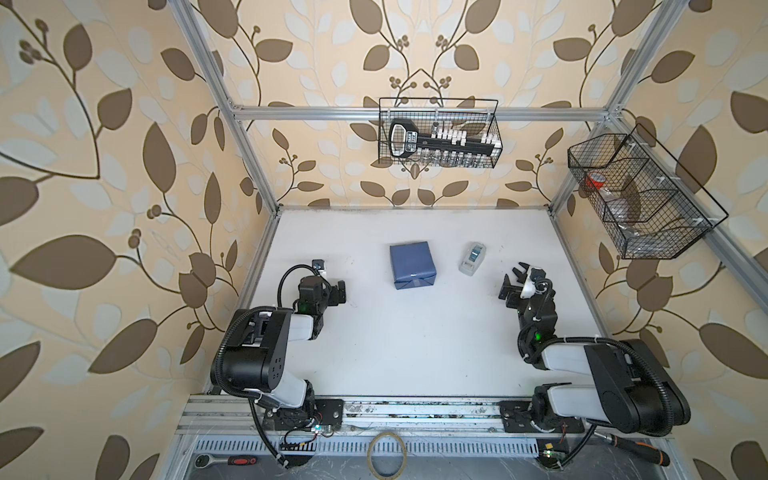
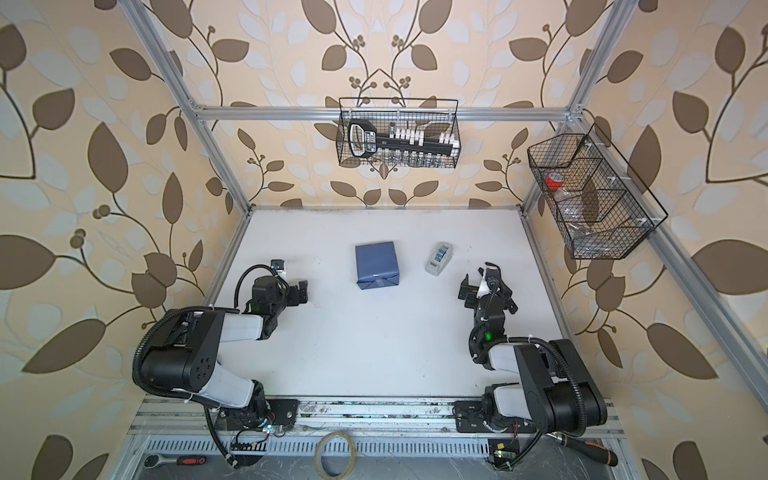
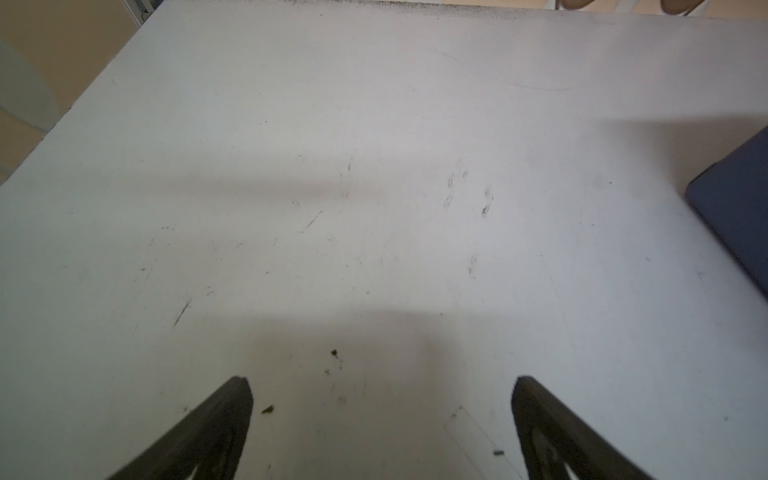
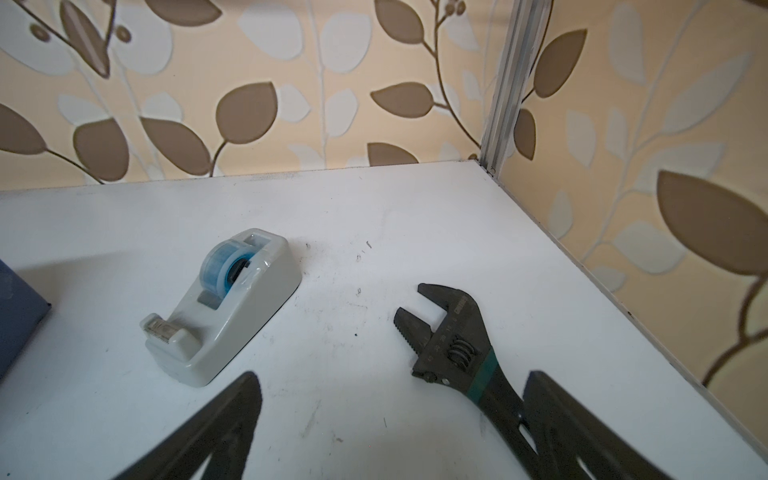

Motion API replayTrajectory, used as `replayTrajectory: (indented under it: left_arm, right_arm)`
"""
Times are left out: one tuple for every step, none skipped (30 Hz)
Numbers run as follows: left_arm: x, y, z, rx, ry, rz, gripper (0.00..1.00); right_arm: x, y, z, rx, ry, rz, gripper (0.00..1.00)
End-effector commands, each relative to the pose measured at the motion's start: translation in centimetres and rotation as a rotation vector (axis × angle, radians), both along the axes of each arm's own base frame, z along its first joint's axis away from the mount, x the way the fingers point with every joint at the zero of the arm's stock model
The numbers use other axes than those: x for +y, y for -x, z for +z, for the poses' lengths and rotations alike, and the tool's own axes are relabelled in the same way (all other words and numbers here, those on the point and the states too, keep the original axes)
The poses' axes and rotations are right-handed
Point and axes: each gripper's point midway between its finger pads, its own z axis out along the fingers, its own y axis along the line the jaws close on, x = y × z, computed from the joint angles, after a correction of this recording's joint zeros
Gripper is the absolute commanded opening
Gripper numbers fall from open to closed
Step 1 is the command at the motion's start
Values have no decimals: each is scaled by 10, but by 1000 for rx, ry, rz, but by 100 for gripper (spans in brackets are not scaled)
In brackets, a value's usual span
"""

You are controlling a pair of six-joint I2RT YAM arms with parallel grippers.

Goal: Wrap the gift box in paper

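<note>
The paper (image 1: 411,266) (image 2: 376,265), matte slate-blue, is folded round a squarish box shape in the middle of the white table (image 1: 415,353), with a taped triangular flap on its near side. The gift box itself is hidden under it. My left gripper (image 1: 340,291) (image 3: 382,386) stands open over bare table, well left of the parcel, whose corner (image 3: 739,208) shows in the left wrist view. My right gripper (image 1: 521,282) (image 4: 392,382) is open on the right, with nothing between its fingers. The parcel's edge (image 4: 16,316) shows in the right wrist view.
A grey tape dispenser (image 1: 472,258) (image 4: 224,307) stands right of the parcel. A black adjustable wrench (image 4: 453,340) lies on the table by one right finger. Wire baskets (image 1: 438,133) (image 1: 640,195) hang on the back and right walls. A tape ring (image 1: 387,455) lies beyond the front rail.
</note>
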Motion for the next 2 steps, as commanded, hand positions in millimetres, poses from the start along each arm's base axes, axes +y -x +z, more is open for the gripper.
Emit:
replayTrajectory:
  left_arm:
    - [-2, -11, 22, -76, 7, -10, 99]
    - [-2, -11, 24, -80, 9, -11, 99]
  right_arm:
    - [-2, 2, 3, -14, 23, -3, 100]
    - [-1, 2, 3, -15, 23, -3, 100]
